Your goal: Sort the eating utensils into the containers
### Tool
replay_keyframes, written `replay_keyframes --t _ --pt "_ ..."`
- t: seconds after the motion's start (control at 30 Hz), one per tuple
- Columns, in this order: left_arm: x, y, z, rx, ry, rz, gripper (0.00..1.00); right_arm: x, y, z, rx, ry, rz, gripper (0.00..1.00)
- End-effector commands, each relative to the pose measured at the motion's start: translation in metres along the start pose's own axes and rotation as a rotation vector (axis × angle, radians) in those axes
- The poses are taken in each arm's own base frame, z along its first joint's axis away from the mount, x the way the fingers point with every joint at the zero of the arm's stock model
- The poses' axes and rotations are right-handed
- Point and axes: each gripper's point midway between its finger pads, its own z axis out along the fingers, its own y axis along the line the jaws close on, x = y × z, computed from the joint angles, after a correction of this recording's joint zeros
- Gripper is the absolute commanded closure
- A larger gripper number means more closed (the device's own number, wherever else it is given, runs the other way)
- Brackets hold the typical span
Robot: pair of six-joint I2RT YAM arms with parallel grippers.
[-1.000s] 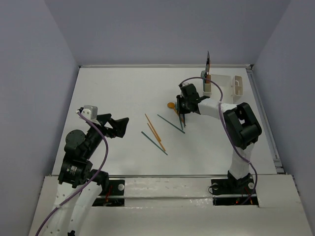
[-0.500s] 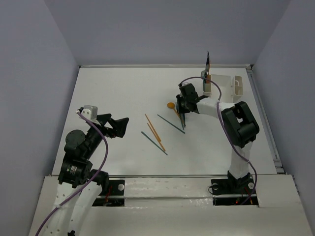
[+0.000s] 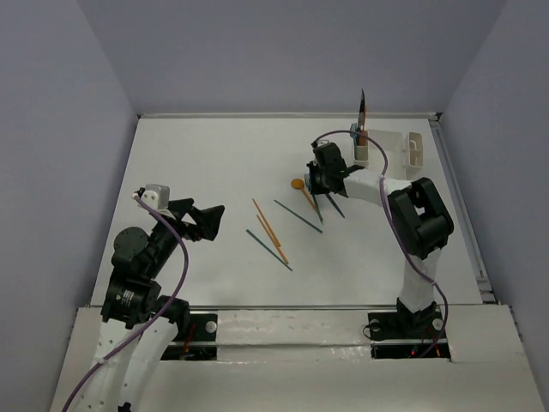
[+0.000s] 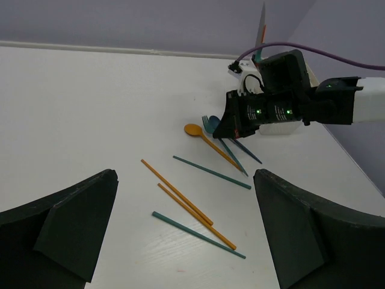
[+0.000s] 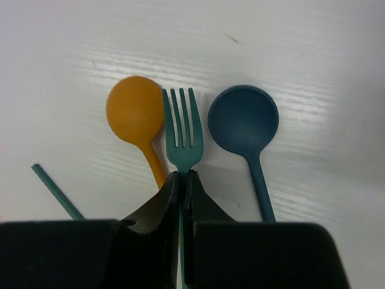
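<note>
In the right wrist view my right gripper (image 5: 181,177) is shut on the neck of a teal fork (image 5: 180,129) lying flat on the table. Beside the fork lie an orange spoon (image 5: 135,111) on the left and a dark blue spoon (image 5: 243,120) on the right. From above, the right gripper (image 3: 319,182) sits just right of the orange spoon (image 3: 298,184). Two orange chopsticks (image 3: 268,225) and two teal chopsticks (image 3: 268,249) lie mid-table. My left gripper (image 3: 208,221) hovers open, left of them and holding nothing. The white caddy (image 3: 390,146) stands at the back right.
A grey-bladed knife (image 3: 362,112) stands upright in the caddy's left end cup. The second teal chopstick (image 3: 298,215) lies just in front of the right gripper. Grey walls close in the table on three sides.
The right gripper's jaws have closed onto the fork and the gripper has shifted slightly toward the back. The blue spoon's handle now shows to its right. The left arm has not moved.
</note>
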Motion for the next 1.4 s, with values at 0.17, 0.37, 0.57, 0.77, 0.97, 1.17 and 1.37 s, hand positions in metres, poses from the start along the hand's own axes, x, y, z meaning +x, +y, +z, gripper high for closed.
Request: replay_keyframes --t 0.17,0.37,0.57,0.77,0.97,1.17,1.37 --pt "-0.011 -0.006 0.0 0.032 -0.046 0.013 0.01 -0.148 0.037 -0.122 -0.152 -0.555 0.019 1.0" --pt "-0.012 -0.007 -0.001 0.035 -0.051 0.014 0.01 -0.205 -0.037 -0.187 0.06 -0.866 0.099 1.0" --pt "-0.012 -0.007 -0.001 0.036 -0.051 0.014 0.01 -0.232 -0.104 -0.212 0.196 -1.055 0.15 1.0" --pt "-0.009 -0.007 0.001 0.04 -0.038 0.01 0.01 -0.248 -0.126 -0.198 0.246 -1.113 0.11 1.0" --pt "-0.009 -0.007 0.001 0.037 -0.038 0.013 0.01 -0.253 -0.132 -0.176 0.279 -1.094 0.039 1.0" --pt "-0.01 -0.007 0.002 0.038 -0.041 0.014 0.01 -0.23 -0.138 -0.149 0.29 -1.043 0.034 1.0" --pt "-0.009 -0.008 0.002 0.044 -0.035 0.014 0.01 -0.214 -0.136 -0.13 0.263 -1.004 0.013 1.0"
